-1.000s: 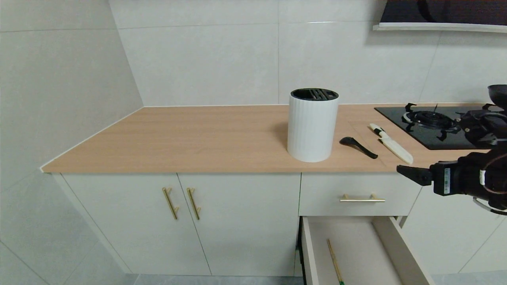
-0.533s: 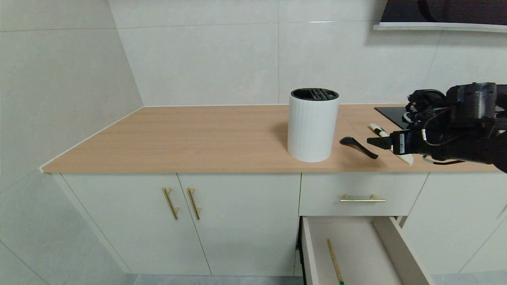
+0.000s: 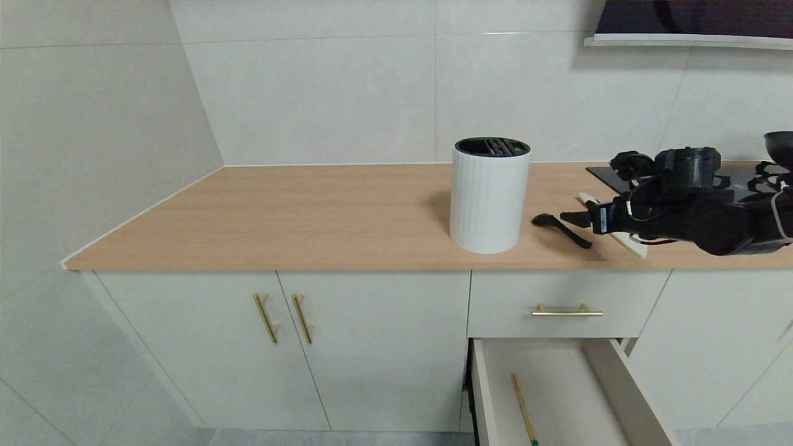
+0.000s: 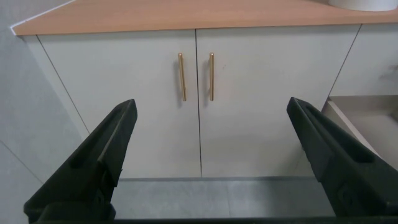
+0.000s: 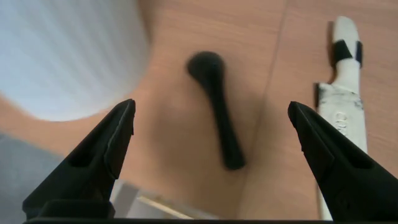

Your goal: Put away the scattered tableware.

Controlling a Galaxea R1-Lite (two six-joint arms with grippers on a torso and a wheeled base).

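Note:
A black spoon (image 3: 560, 230) lies on the wooden counter just right of the white ribbed utensil holder (image 3: 489, 195). A white knife (image 3: 634, 249) with black bands lies right of the spoon, partly hidden by my right arm. My right gripper (image 3: 573, 218) hovers low over the spoon's handle end and is open. In the right wrist view the spoon (image 5: 217, 112) sits between the spread fingers of that gripper (image 5: 210, 106), with the knife (image 5: 345, 93) and the holder (image 5: 68, 56) to either side. My left gripper (image 4: 211, 102) is open above counter height, facing the cabinet doors (image 4: 196, 93).
A lower drawer (image 3: 483, 396) stands pulled out under the counter's right part, with chopsticks (image 3: 523, 409) lying in it. A black gas stove (image 3: 610, 175) occupies the counter's far right. The counter (image 3: 310, 210) left of the holder is bare wood.
My right arm has moved left, ending over the spoon. The spoon, knife and holder have not moved.

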